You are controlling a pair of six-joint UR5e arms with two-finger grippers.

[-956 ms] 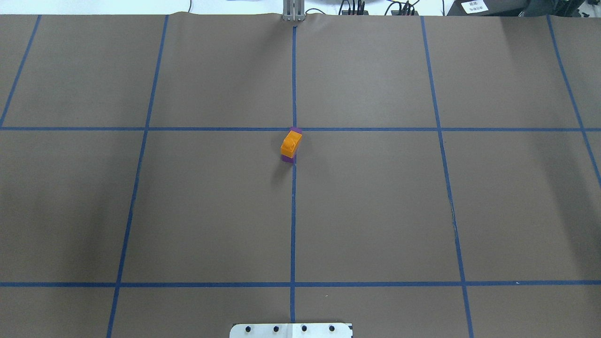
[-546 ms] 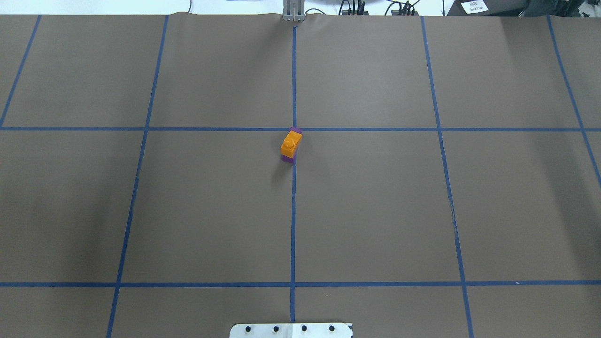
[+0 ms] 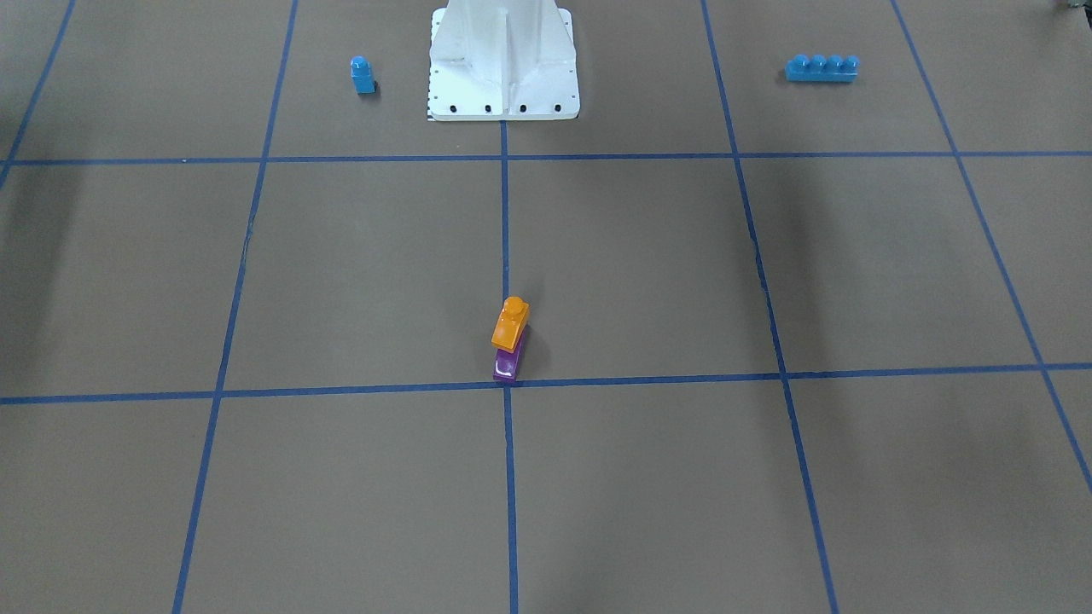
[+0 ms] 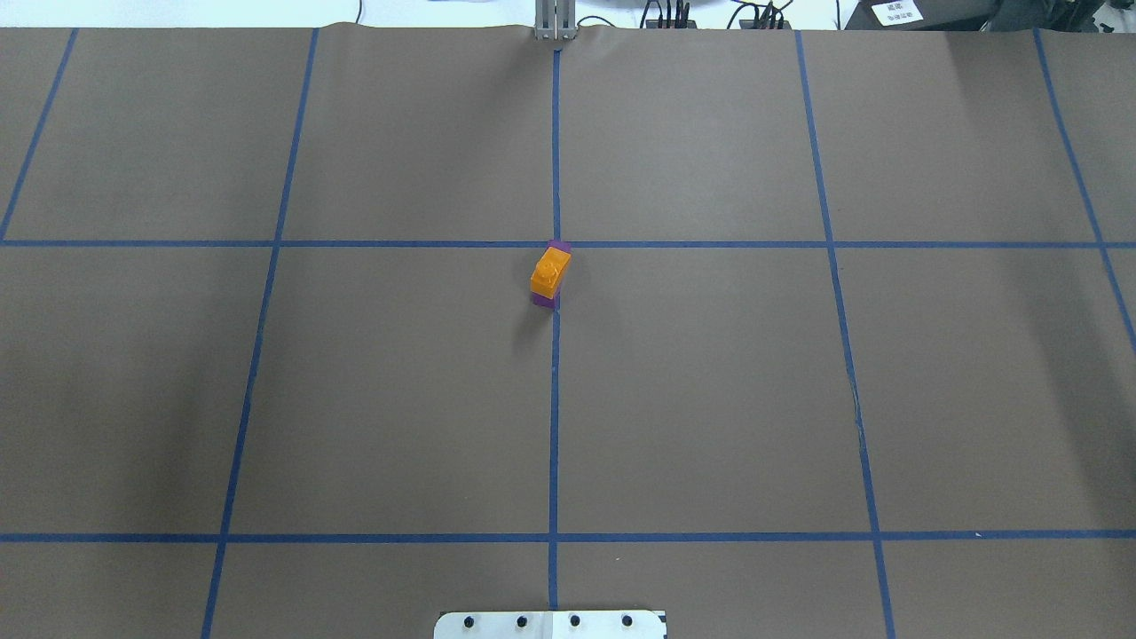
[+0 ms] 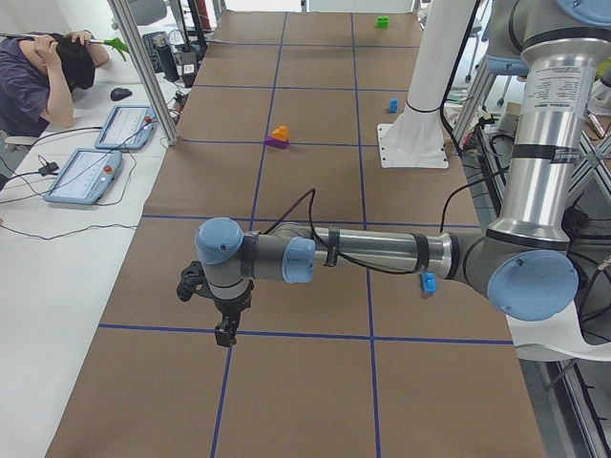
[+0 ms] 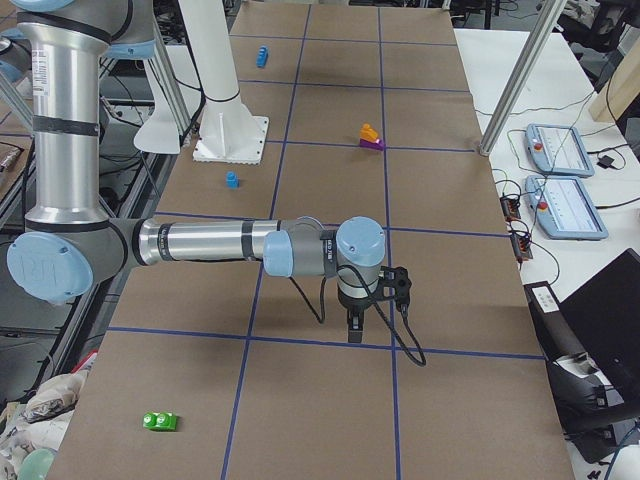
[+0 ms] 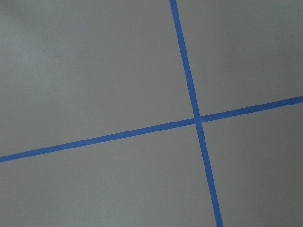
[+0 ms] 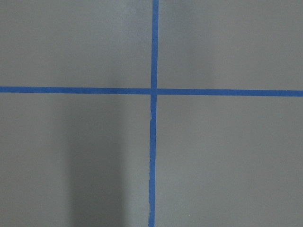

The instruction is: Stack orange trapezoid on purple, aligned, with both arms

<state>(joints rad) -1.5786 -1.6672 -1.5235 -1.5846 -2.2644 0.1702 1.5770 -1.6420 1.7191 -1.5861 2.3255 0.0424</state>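
The orange trapezoid (image 3: 510, 324) sits on top of the purple brick (image 3: 507, 365) near the table's centre line; the stack also shows in the overhead view (image 4: 550, 271). The purple brick's sloped end sticks out beyond the orange one. No gripper touches the stack. My left gripper (image 5: 226, 332) hangs over a tape crossing far from the stack, in the exterior left view only. My right gripper (image 6: 355, 330) hangs over another tape crossing, in the exterior right view only. I cannot tell whether either is open or shut. The wrist views show only bare table and tape.
A blue single-stud brick (image 3: 363, 75) and a long blue brick (image 3: 821, 67) lie on either side of the white pedestal (image 3: 502, 60). A green brick (image 6: 160, 421) lies near the right end. A person (image 5: 43, 76) sits by teach pendants (image 5: 84, 176).
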